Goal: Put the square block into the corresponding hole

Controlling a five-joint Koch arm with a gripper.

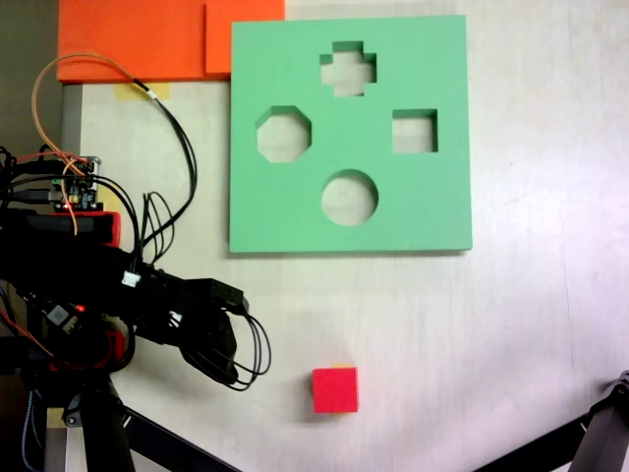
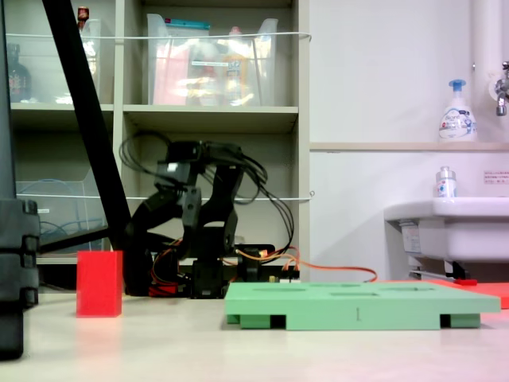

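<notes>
The square block point(image 1: 335, 390), a bright red foam cube, sits low in a fixed view, well below the green board point(image 1: 265, 211) and its square hole point(image 1: 414, 131). The folded arm's gripper point(image 1: 231, 339) holds nothing; it is partly open, but whether it is still moving I cannot tell. No writing readable.

A lab or utility room: open shelving point(image 2: 215, 119) with clear storage bins point(image 2: 211, 60) at upper left, a wall-mounted white sink point(image 2: 449, 227) and soap dispenser point(image 2: 456, 111) at right, plain pale walls
</notes>
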